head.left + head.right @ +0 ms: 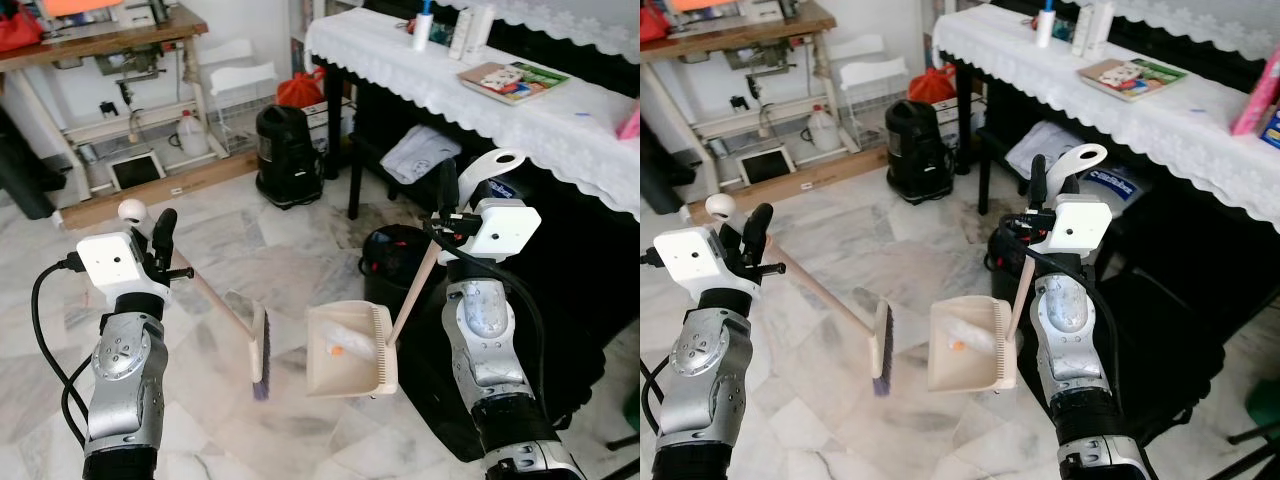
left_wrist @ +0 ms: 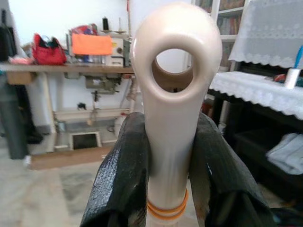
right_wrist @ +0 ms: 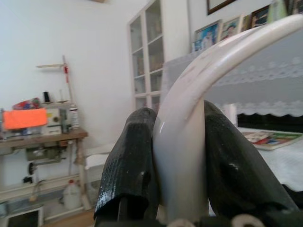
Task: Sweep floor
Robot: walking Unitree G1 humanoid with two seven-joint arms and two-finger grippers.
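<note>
Looking down over a marble floor (image 1: 300, 270) cluttered with a black bin (image 1: 288, 150) and a lace-covered table (image 1: 560, 120), I am holding both tools up off the ground. My left gripper (image 1: 160, 245) is pinching the handle of the brush (image 1: 258, 358), its fingers (image 2: 120, 175) pressed tight on either side of the looped end. My right gripper (image 1: 447, 205) is clamping the dustpan (image 1: 350, 350) by its curved handle, with white fluff and an orange scrap (image 1: 336, 350) sitting in the tray. I am judging the biggest risk as tipping the pan while moving, spilling the debris. Next, the long handles are swinging near the table legs and could snag. Least, the brush could be twisting in my grip.
</note>
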